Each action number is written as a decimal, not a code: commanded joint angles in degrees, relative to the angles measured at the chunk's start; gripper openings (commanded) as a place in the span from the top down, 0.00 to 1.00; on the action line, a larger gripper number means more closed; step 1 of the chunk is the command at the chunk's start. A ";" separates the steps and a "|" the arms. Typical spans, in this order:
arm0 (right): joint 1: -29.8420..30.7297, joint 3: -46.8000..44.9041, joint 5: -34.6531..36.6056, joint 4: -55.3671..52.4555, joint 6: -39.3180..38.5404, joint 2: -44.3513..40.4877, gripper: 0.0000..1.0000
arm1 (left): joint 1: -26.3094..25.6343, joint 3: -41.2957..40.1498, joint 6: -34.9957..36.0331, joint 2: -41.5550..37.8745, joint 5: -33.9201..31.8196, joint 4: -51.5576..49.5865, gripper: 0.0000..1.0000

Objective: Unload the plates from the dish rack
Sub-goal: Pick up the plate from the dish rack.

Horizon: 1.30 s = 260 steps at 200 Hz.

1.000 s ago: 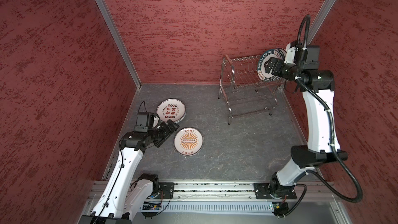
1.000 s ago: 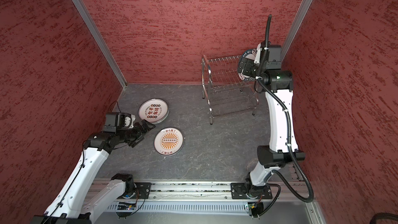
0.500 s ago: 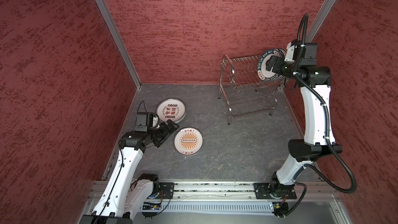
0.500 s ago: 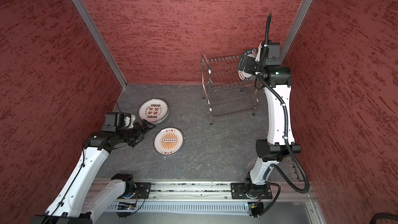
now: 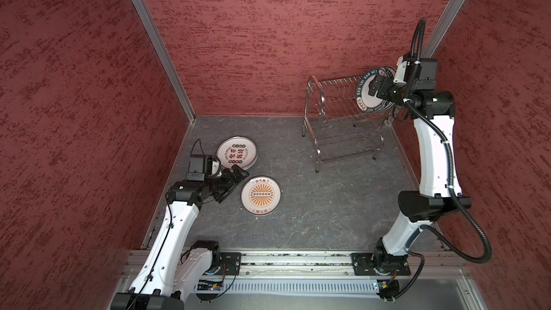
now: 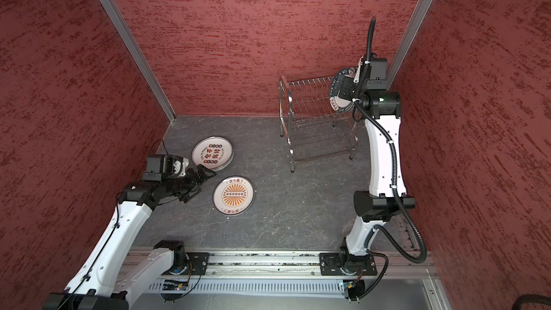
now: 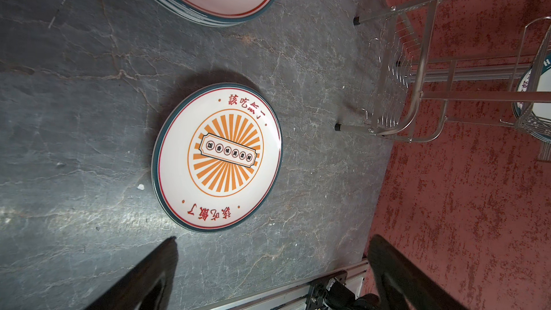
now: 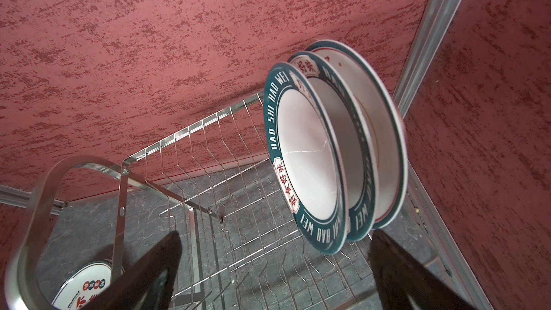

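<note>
While the left gripper (image 5: 235, 184) hangs low over the dark table (image 5: 328, 204) with its jaws spread wide and nothing between them, the sunburst plate (image 5: 261, 195) lies flat and face up just beyond its fingertips. The left wrist view shows this plate (image 7: 217, 156) ahead of the two black fingers (image 7: 155, 269), with bare slate between plate and fingertips. Toward the back left a stack of character plates (image 5: 236, 154) rests face up, its rim just beside the gripper's nearer finger; whether they touch cannot be told. Across the table the dish rack (image 5: 337, 99) stands near the back right corner, and three teal-rimmed plates (image 5: 361, 93) stand on edge in its upper shelf, at the end nearest the right wall. The right gripper (image 5: 372, 87) is raised to that height and sits in front of the plates' faces in both top views. Its jaws are also wide apart and clamp nothing. In the right wrist view the front plate (image 8: 307, 159) leans slightly, with the other two close behind it. Their lower rims fall between the fingertips, much nearer one finger (image 8: 396, 263) than the other; whether that finger touches a rim cannot be told.
</note>
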 commanded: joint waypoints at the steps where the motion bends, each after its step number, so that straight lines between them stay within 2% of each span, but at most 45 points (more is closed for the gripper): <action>1: -0.51 -1.14 0.72 2.34 -1.00 0.99 0.02 | 0.59 -0.25 1.40 0.30 0.88 1.86 0.01; 85: -0.72 -3.15 0.22 4.78 -1.01 2.63 0.04 | 1.53 -0.93 1.87 1.53 1.76 2.75 0.01; 140: -0.89 -4.43 -0.90 6.22 -1.99 3.57 0.10 | 1.90 -1.17 1.93 3.09 2.66 4.11 0.01; 158: -0.99 -5.50 -0.95 7.12 -2.61 3.45 0.15 | 1.85 -1.35 1.94 3.23 2.66 4.50 0.01; 212: -0.99 -11.23 -0.18 11.50 -4.57 1.51 0.39 | 2.08 -2.23 1.15 3.54 3.01 6.08 0.01; 260: -0.98 -22.11 0.68 21.04 -6.98 -3.92 0.49 | 2.21 -3.02 0.32 4.16 3.43 6.95 0.01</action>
